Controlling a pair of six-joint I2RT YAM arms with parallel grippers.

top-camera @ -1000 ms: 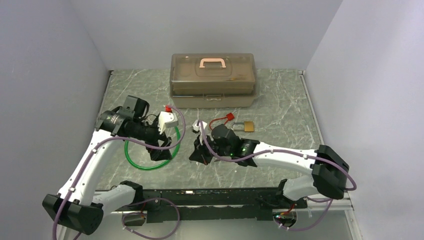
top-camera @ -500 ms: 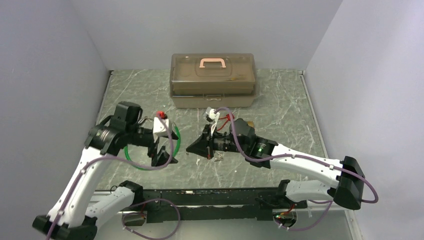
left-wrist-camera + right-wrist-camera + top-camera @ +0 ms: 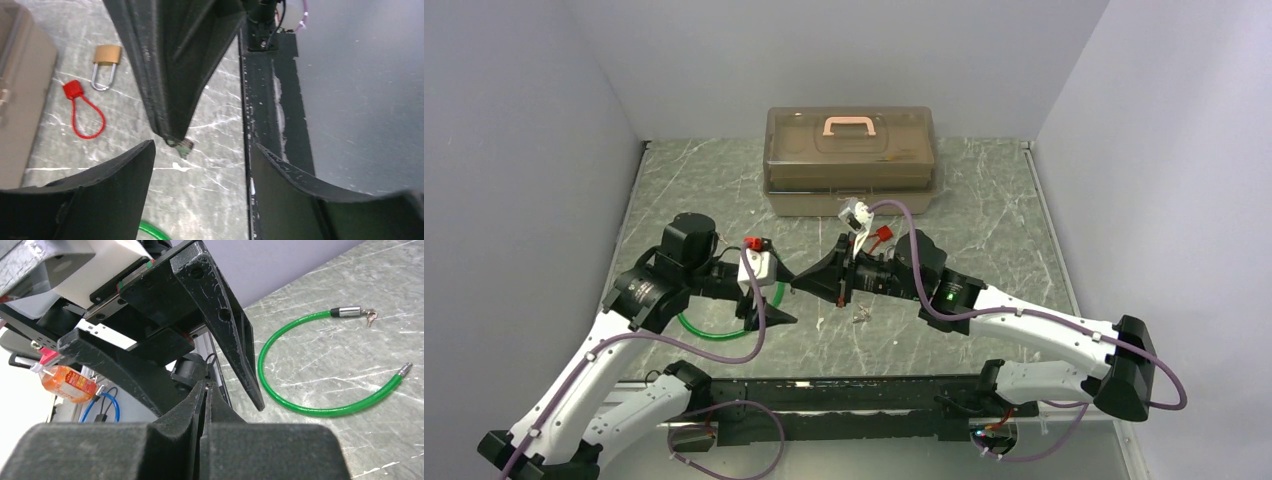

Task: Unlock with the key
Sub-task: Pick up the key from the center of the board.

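My right gripper (image 3: 799,288) is shut on the key (image 3: 181,146), a tiny silver piece that pokes out of its pinched fingertips above the table. My left gripper (image 3: 200,147) faces it, open, with a finger on either side of the key and nearer to it on the left. Neither left finger touches the key. In the right wrist view only a speck of the key (image 3: 207,385) shows at the shut tips of the right gripper (image 3: 206,386). The brass padlock (image 3: 106,60) lies flat on the table behind. The right arm hides it in the top view.
A red tag (image 3: 72,89) on a red wire loop lies beside the padlock. A brown box (image 3: 851,160) stands at the back. A green cable (image 3: 310,410) curls under the left gripper (image 3: 774,312), more small keys (image 3: 371,315) at its end. Small silver bits (image 3: 859,313) lie under the right arm.
The right gripper has risen off the table, still shut. The left gripper has turned right to face it, and its jaws have narrowed a little.
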